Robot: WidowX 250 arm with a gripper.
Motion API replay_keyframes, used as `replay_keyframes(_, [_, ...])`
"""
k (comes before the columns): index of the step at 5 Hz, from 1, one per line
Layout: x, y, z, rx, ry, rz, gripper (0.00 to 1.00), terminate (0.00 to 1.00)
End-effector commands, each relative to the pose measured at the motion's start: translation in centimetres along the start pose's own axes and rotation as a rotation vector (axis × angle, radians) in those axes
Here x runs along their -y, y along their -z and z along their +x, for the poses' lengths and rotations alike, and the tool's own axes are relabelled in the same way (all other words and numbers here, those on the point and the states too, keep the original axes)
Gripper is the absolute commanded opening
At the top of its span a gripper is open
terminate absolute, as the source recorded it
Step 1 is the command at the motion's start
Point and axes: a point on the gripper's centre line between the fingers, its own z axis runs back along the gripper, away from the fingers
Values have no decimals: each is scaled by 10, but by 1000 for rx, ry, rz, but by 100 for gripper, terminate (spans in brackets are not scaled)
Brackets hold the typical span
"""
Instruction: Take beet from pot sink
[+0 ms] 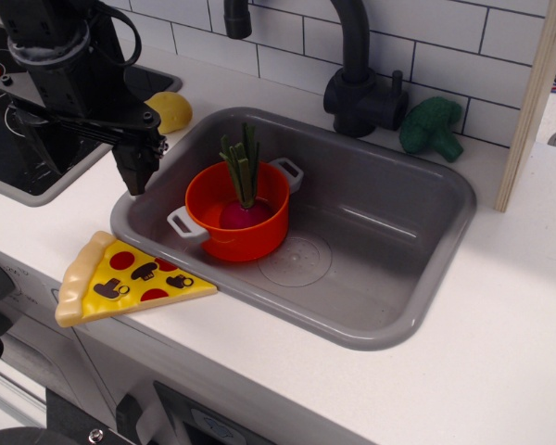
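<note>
The beet [245,211] stands upright in the orange pot [233,232]; its magenta bulb sits low inside and its green stalks [243,162] rise above the rim. The pot, with two grey side handles, stands in the left part of the grey sink [389,232]. My black gripper [135,181] hangs over the sink's left rim, to the left of the pot and apart from it, fingers pointing down. The fingers stand well apart, so they are open. Nothing shows between them.
A toy pizza slice [125,278] lies on the counter at the sink's front left corner. A yellow toy [171,111] lies behind the gripper. The black faucet [357,83] stands at the back rim, green broccoli [431,128] to its right. A stove top [37,139] is at the left.
</note>
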Motion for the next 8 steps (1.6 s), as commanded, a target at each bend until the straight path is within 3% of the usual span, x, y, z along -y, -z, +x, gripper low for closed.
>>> replay_keyframes(1, [0,0,0,0,0,0,100,0])
replay_keyframes(2, [14,11,25,26,-69,-3,100,0])
replay_keyframes(4, [45,17,66,101,-112,-130,100,0])
replay_keyframes(5, [59,21,79,116,-152,-112,100,0])
replay_keyframes(6, [57,37,89,165,-195,-23,100,0])
replay_keyframes(8, [59,58,97,180,-243,29,100,0])
